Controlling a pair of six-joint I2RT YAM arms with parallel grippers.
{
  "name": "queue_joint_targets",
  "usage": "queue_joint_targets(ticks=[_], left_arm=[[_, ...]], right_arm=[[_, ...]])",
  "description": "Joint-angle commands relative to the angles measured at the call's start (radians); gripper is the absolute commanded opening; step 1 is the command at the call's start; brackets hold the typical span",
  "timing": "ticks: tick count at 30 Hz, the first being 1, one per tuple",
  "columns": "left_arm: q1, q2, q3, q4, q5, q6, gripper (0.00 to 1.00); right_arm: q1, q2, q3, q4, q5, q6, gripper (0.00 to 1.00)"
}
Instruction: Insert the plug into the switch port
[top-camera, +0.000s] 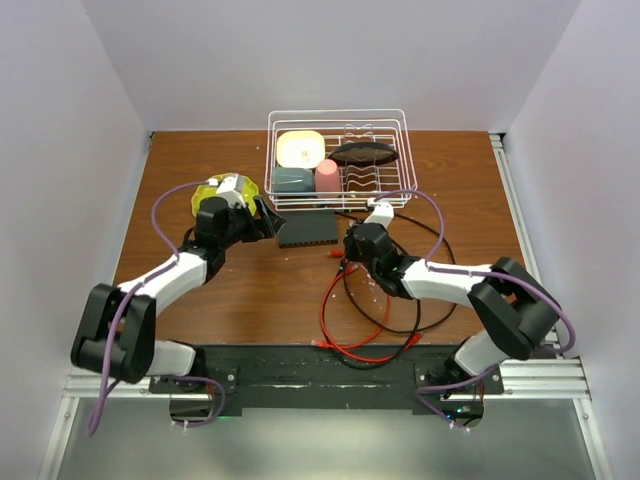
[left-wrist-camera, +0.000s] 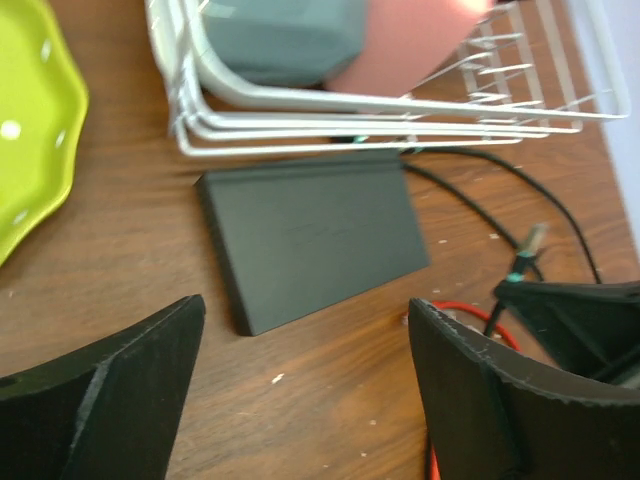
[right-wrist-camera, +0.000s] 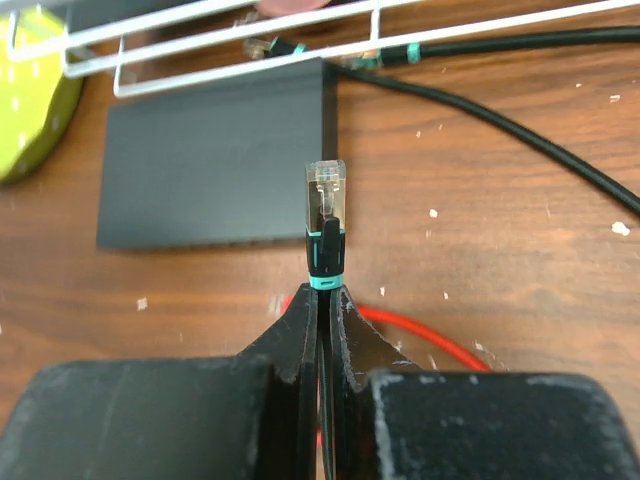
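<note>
Right fingers (right-wrist-camera: 300, 340) pinch the plug (right-wrist-camera: 326, 215) near the switch (right-wrist-camera: 215, 165); left fingers (left-wrist-camera: 480, 400) gape wide, holding nothing.

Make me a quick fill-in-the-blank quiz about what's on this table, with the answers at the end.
The right gripper is ___ on the plug. The left gripper hovers near the switch with its jaws ___. Beside the black cable lies a thinner cable coloured ___. Answers: shut; open; red.

White wire rack (top-camera: 336, 112), lime dish (left-wrist-camera: 30, 130), red cable (right-wrist-camera: 420, 328), wooden table (top-camera: 250, 290)
</note>
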Motion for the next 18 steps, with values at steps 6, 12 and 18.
queue_joint_targets(ticks=[6,12,18], left_arm=[[-0.006,0.142,-0.038,0.168,-0.043,-0.060,0.80],[-0.017,0.242,-0.001,0.211,-0.035,-0.063,0.77],[-0.044,0.363,0.105,0.176,-0.037,-0.064,0.68]], right_arm=[[-0.007,0.167,0.031,0.311,0.125,0.124,0.00],[-0.013,0.271,0.074,0.332,0.173,0.163,0.00],[-0.031,0.311,0.096,0.348,0.176,0.180,0.00]])
